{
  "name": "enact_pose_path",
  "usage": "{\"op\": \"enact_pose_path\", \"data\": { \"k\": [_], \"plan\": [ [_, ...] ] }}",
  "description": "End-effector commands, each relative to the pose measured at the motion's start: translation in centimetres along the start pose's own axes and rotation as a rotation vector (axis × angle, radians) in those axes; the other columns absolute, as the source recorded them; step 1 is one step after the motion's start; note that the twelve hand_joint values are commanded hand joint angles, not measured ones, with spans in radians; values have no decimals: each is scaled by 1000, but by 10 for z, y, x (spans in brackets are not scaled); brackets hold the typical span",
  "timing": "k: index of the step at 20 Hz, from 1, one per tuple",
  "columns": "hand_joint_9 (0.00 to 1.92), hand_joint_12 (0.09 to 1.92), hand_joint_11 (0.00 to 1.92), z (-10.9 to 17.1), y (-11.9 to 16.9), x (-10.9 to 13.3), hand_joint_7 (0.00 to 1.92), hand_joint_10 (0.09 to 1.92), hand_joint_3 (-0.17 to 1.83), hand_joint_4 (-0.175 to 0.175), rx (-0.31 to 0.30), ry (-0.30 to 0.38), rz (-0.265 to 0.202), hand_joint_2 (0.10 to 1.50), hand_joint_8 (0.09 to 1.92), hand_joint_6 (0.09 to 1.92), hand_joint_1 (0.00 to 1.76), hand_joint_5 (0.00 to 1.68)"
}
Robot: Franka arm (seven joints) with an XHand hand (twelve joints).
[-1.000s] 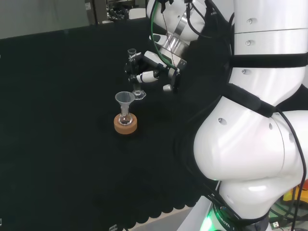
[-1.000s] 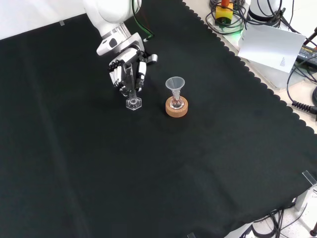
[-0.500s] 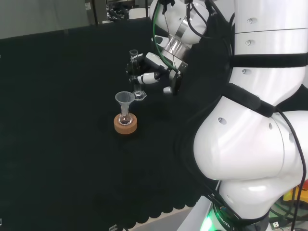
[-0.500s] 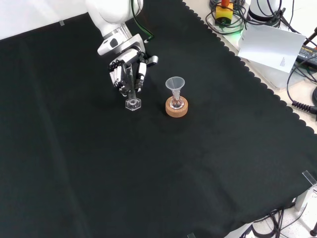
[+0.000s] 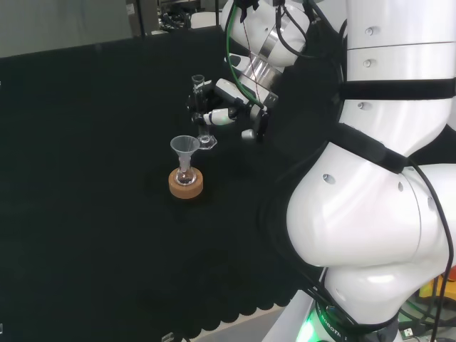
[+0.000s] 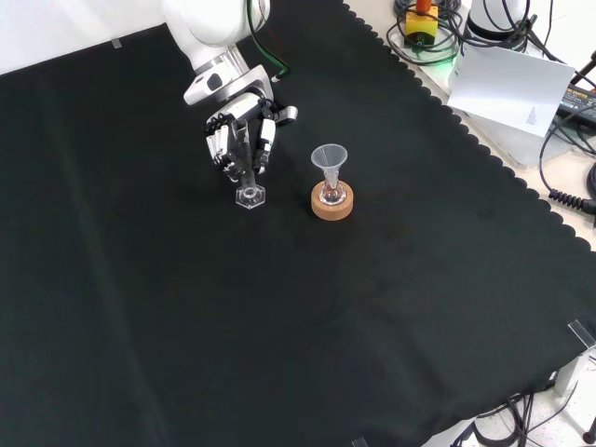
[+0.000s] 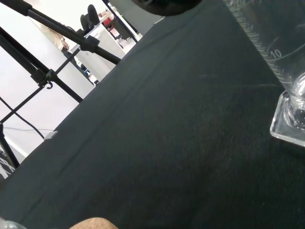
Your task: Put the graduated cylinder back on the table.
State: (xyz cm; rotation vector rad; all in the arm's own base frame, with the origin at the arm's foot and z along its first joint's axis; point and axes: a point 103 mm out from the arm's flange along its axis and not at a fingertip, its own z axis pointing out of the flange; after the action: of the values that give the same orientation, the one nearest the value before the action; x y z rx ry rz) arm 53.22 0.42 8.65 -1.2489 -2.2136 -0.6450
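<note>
A clear graduated cylinder (image 5: 200, 110) (image 6: 244, 166) (image 7: 276, 52) with a hexagonal foot stands upright, its foot at or just above the black cloth. The black and white hand (image 5: 226, 110) (image 6: 238, 136) is curled round the cylinder's upper tube in the head and front views. In the wrist view the cylinder's marked tube and its foot (image 7: 289, 126) show close up over the cloth.
A small round flask with a clear funnel (image 5: 184, 148) (image 6: 328, 158) in its neck sits on a cork ring (image 5: 185, 184) (image 6: 331, 203), close beside the cylinder. The arm's big white links (image 5: 370, 178) stand at the head view's right. Cables and paper (image 6: 517, 84) lie beyond the cloth's scalloped edge.
The hand and cylinder have shifted slightly in the head view; in the front view the cylinder's foot sits a touch lower. The flask and funnel have not moved.
</note>
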Motion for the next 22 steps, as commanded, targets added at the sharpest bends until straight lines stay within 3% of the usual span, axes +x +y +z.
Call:
{"op": "enact_pose_path", "data": {
  "k": [1,8,10,12,17,22],
  "plan": [
    [1418,793,1163,1,-2,-1,1039,87,4,37,-4,3,-1,1106,908,1051,1223,978],
    [1361,853,1124,1,-4,-2,966,87,4,38,5,3,-1,1136,1027,1126,1206,920],
    [1344,871,1124,3,-4,-3,972,87,3,-101,7,2,0,1142,825,1107,1166,918],
    [1334,880,1113,2,-4,-2,985,87,1,-148,6,5,2,1141,694,1088,1147,925],
    [1313,911,1064,-2,-6,-4,975,87,-1,-122,17,1,4,1136,618,1069,1125,936],
    [1278,987,972,-6,-8,-6,932,87,-1,-60,32,7,5,1133,598,1065,1099,938]
  ]
}}
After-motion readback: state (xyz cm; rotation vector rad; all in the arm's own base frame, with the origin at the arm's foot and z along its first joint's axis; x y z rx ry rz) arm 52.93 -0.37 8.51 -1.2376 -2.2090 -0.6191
